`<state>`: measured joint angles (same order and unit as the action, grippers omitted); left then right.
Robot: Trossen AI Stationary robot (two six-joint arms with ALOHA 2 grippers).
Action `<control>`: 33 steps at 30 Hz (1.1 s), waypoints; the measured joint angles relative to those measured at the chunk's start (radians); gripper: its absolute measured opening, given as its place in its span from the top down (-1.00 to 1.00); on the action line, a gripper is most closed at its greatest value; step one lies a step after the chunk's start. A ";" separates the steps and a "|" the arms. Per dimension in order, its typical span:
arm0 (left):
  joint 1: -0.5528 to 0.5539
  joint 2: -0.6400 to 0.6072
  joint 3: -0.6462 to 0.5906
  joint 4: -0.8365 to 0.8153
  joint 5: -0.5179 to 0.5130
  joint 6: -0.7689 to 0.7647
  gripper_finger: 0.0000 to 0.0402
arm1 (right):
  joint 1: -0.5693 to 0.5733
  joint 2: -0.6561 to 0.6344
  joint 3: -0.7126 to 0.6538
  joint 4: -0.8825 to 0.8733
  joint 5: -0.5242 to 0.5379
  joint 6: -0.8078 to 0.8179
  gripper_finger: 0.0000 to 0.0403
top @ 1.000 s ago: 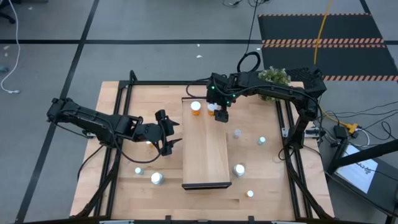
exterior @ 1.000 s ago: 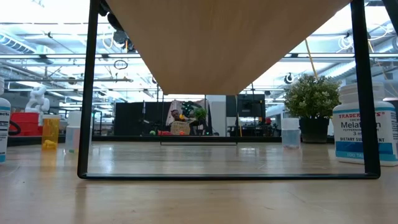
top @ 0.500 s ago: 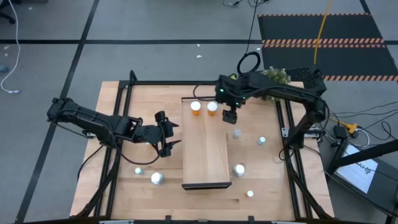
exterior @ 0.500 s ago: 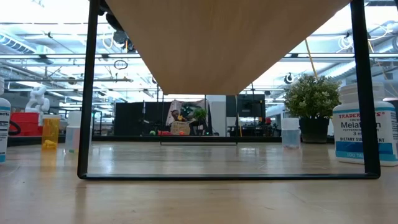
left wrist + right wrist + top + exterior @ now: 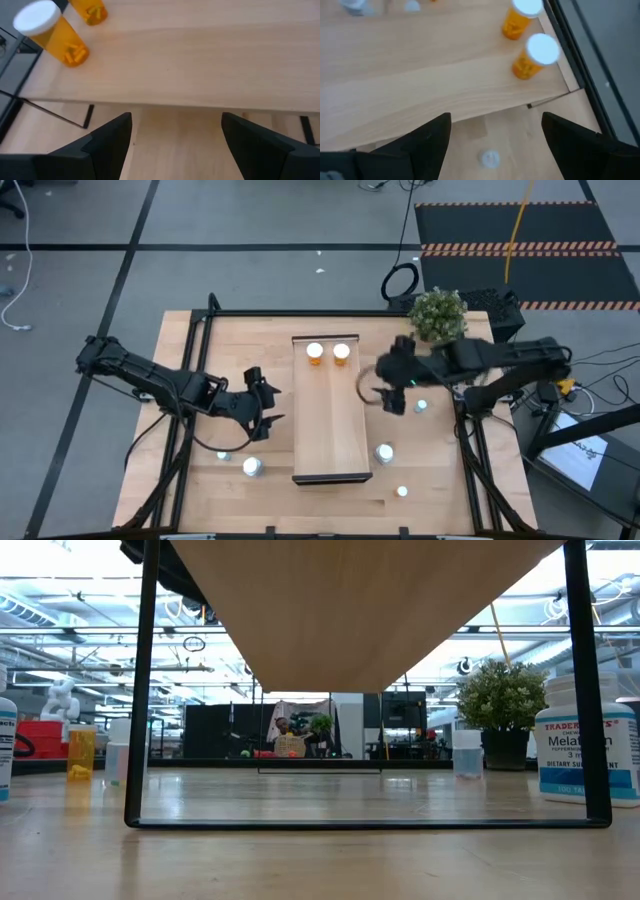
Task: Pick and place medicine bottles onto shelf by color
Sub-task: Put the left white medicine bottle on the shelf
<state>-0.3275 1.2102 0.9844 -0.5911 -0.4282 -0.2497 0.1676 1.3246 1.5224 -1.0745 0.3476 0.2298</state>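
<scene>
Left gripper [image 5: 262, 402] hovers open and empty beside the light-wood shelf [image 5: 330, 430]. Two white-capped orange bottles [image 5: 328, 353] stand at its far end. Right gripper [image 5: 385, 390], empty with jaws wide, has pulled back off the shelf.

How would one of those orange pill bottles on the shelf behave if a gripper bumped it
The orange pill bottle stands upright on the shelf, taller than wide, so it may tip. Its round body would likely roll once down. Few pills show inside, so it is probably light.
</scene>
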 joint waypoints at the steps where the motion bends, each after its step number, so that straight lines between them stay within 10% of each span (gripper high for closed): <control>1: -0.003 0.000 0.000 -0.004 0.000 -0.009 -0.54 | 0.028 -0.023 -0.035 0.029 0.018 0.008 -0.53; 18: -0.263 0.005 0.001 -0.071 0.000 -0.403 -0.54 | 0.262 -0.222 -0.430 0.377 0.124 0.013 -0.53; 33: -0.420 0.169 0.001 -0.082 0.149 -0.620 -0.54 | 0.286 -0.273 -0.466 0.390 0.120 0.012 -0.53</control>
<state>-0.7475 1.3795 0.9855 -0.6726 -0.2791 -0.8693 0.4538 1.0519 1.0569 -0.6842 0.4679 0.2421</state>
